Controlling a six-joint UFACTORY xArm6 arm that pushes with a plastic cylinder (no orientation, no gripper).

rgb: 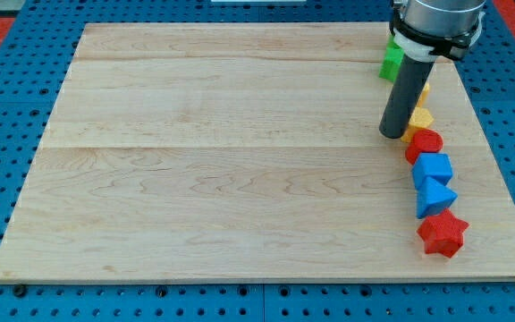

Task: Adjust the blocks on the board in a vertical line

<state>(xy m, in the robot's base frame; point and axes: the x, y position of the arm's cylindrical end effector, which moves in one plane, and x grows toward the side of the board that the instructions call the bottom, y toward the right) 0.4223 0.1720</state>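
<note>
— Where are you?
— My tip (391,134), a bare rod gripping nothing, sits just left of the yellow block (419,117), above the red cylinder (425,143).
— Next?
— Probably nudge the slanting column straight, down to the red star (443,234).

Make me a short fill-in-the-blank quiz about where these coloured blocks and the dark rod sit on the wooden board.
1. All the blocks stand near the view's ____ edge of the wooden board.
2. The lowest block in the row is the red star; its colour is ____.
3. My tip sits just left of the ____ block.
4. The green block is the row's ____ block.

Missing words: right; red; yellow; topmost
</note>
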